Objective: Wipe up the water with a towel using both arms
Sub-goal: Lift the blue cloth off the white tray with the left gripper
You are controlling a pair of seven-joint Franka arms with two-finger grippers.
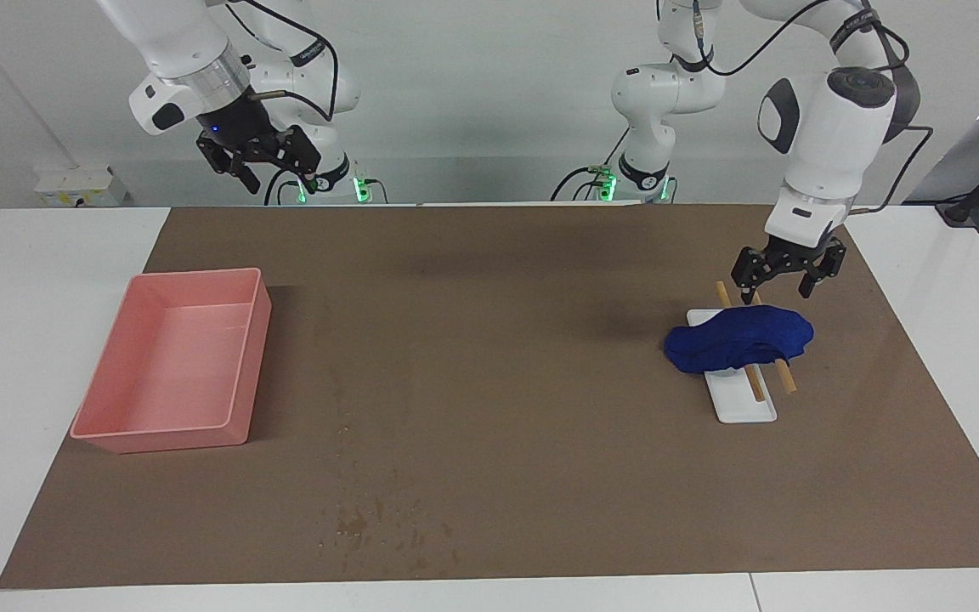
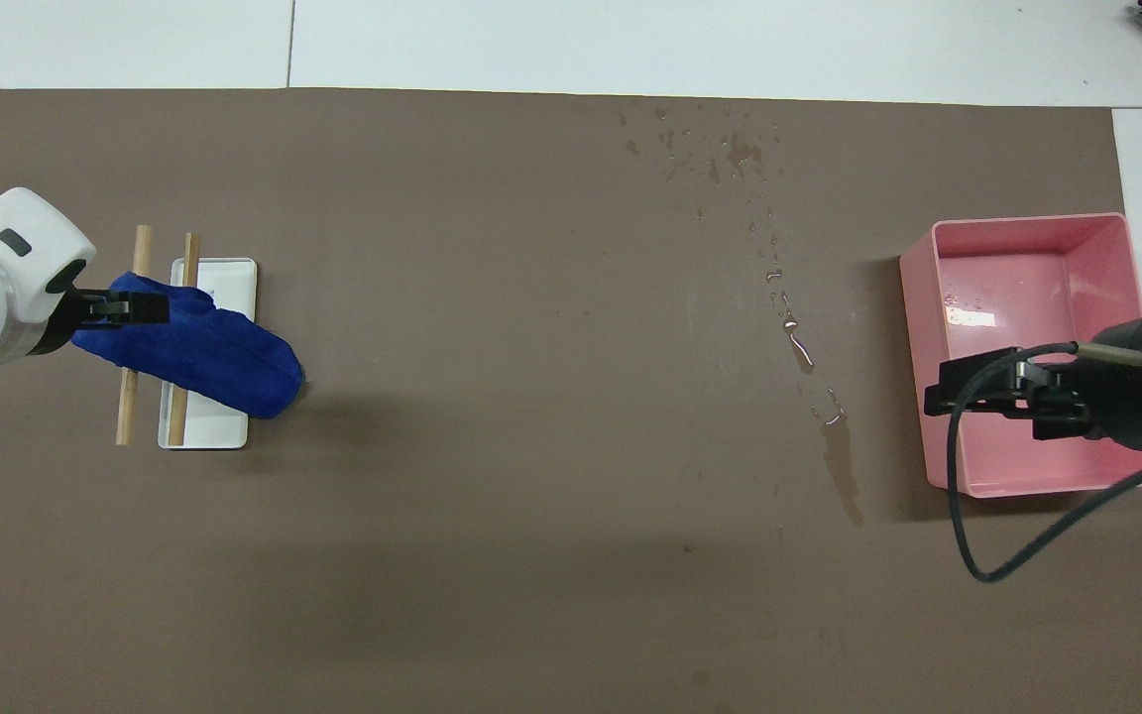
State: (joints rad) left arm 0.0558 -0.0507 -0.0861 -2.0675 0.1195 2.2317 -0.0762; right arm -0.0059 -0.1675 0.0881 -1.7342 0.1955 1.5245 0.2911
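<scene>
Task barely begun: towel [image 1: 738, 338] lies draped over 2 sticks [image 1: 766, 379] on white stand [image 1: 743, 401] nr the table's left-arm end. L gripper [image 1: 777, 286] hovers just above it, jaws wide, empty. R gripper [image 1: 262, 167] waits high, wide, empty. Water [image 2: 797, 337] mid-mat unwiped

Both arms are glossy white with rounded, bulbous links and dark grey bands at the joints; the left arm [image 1: 829, 127] carries a dark oval inset on its side and a round dark cap on top, and green lights glow at both bases. Black cables loop loosely along each arm, and the right arm [image 1: 192, 59] has a brushed silver ring at the wrist with a black wrist block just below it. Each ends in a black end effector of skeletal linkages, the left end effector [image 1: 777, 291] under a white wrist block and the right end effector [image 1: 273, 180] under a black one.
</scene>
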